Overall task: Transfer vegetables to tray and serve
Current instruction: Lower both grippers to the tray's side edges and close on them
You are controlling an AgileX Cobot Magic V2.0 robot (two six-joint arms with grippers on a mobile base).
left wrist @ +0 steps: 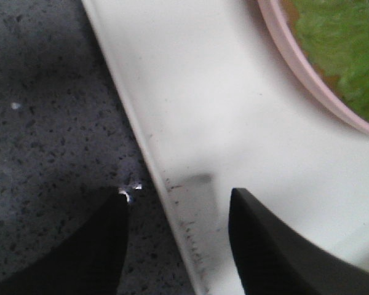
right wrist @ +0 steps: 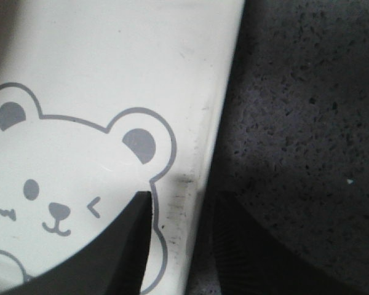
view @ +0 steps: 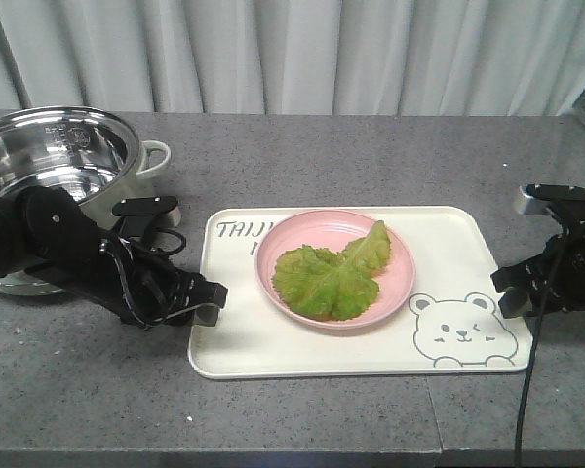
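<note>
The vegetables (view: 331, 278), crinkly green lettuce leaves, lie on a round pink plate (view: 400, 239) standing on the cream tray (view: 448, 239) with its bear drawing. My left gripper (view: 212, 300) is at the tray's left edge. In the left wrist view the left gripper (left wrist: 178, 195) is open astride the tray rim (left wrist: 150, 166), one finger over the table and one over the tray; the plate (left wrist: 307, 74) and lettuce (left wrist: 344, 43) show at top right. My right gripper (view: 507, 288) is at the tray's right edge. The right gripper (right wrist: 184, 196) is open and straddles that rim (right wrist: 200, 141) beside the bear (right wrist: 61, 184).
A shiny steel pot (view: 58, 161) in a white housing with a side handle (view: 156, 154) stands at the back left, close behind my left arm. The grey speckled counter (view: 322, 419) ends near the front. A black cable (view: 522, 390) hangs from the right arm.
</note>
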